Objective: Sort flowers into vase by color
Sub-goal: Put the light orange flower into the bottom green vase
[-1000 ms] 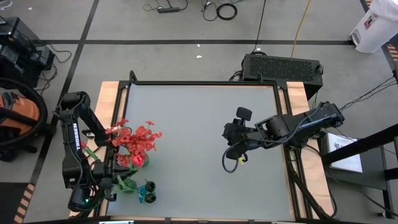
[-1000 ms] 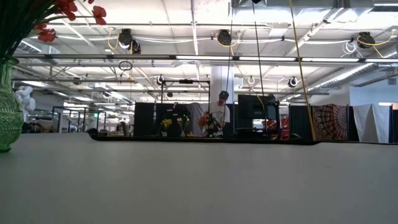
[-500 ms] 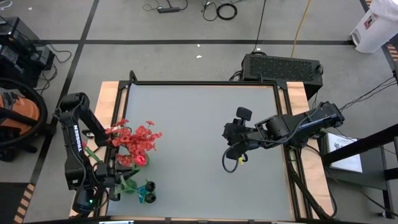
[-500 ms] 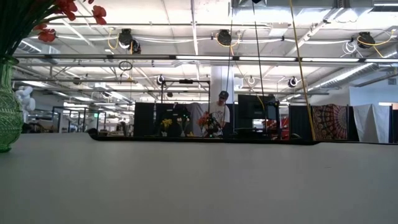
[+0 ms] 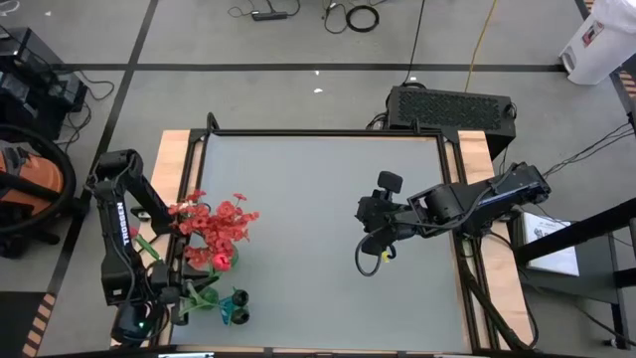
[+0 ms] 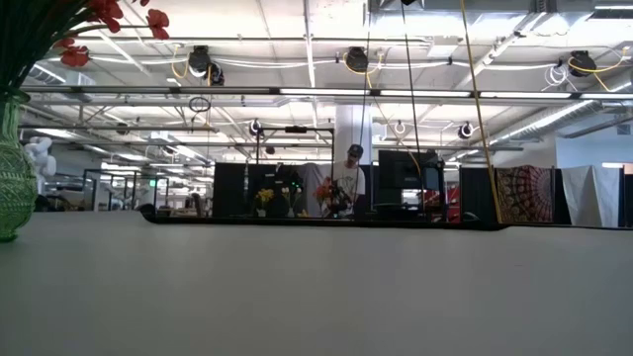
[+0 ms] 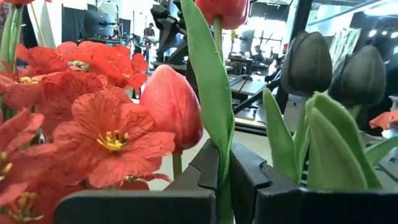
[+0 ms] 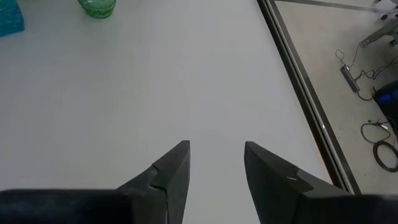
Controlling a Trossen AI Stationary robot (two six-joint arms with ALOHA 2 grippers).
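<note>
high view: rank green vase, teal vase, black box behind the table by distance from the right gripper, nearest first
From the right gripper, open over the table's right half:
1. Black box, off the table's far edge, behind that arm.
2. Teal vase, near front-left corner.
3. Green vase, left side, under the red flowers.
2 and 3 are too close to call.

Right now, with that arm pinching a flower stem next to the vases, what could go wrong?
The left gripper is shut on a thin green stem, which could slip or bend. It works close beside the red blooms in the green vase, so it might snag them or tip that vase. The blue vase stands near too. The right gripper waits open mid-table.
</note>
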